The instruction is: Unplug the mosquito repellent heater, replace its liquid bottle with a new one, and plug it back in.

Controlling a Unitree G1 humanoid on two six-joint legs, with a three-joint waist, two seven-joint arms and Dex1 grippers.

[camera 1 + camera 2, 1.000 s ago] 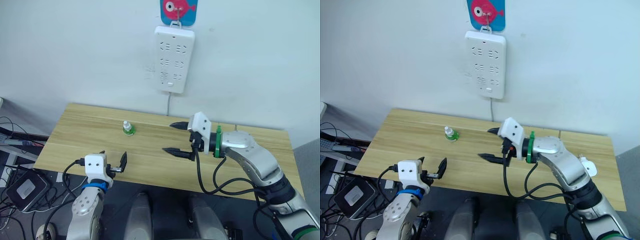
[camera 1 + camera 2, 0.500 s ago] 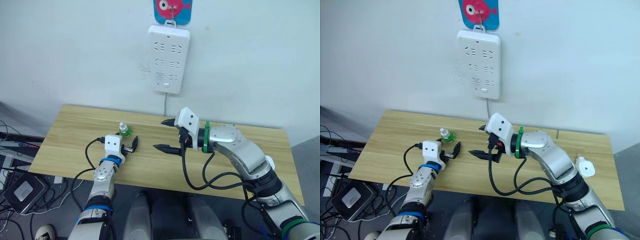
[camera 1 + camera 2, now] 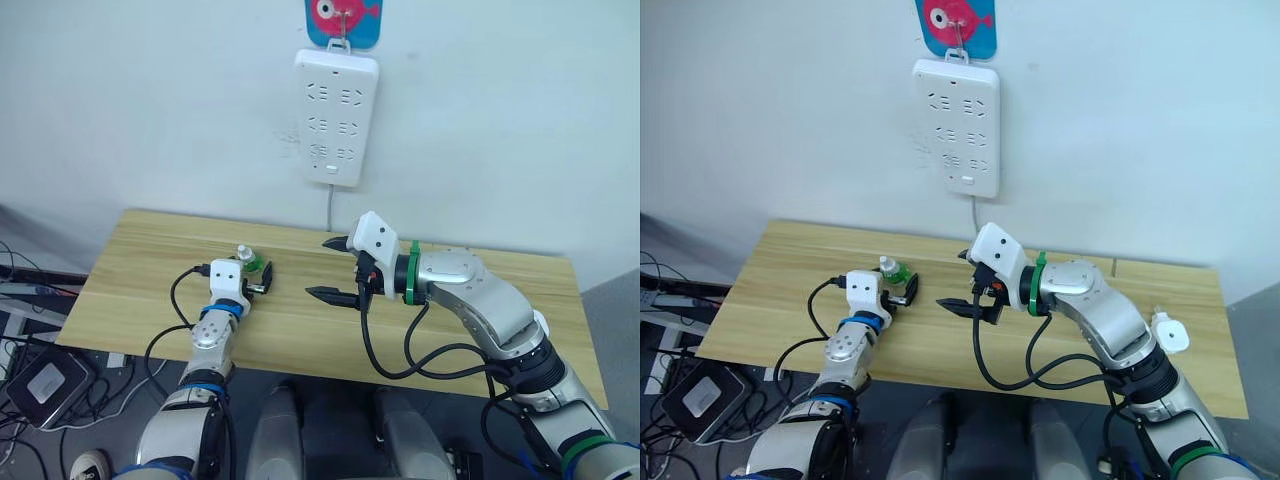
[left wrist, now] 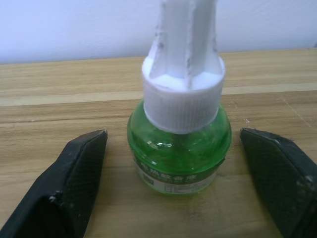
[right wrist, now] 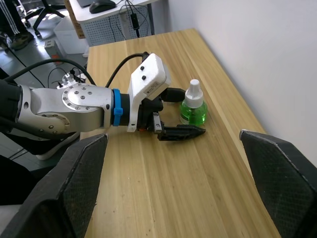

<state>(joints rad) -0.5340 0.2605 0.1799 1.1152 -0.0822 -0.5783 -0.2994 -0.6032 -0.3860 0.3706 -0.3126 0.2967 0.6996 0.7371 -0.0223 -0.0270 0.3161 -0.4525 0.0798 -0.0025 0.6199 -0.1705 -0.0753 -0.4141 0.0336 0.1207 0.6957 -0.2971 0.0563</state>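
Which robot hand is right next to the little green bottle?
The left gripper. Its open black fingers sit on either side of the green bottle, not touching it. The right gripper hangs open over the middle of the table, away from the bottle.

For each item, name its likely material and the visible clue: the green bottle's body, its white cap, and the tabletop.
Green bottle: see-through, glossy, probably plastic, possibly glass; liquid shows inside. White cap: matte plastic, fine ribbing. Tabletop: light wood or wood-look laminate, grain lines, low sheen.
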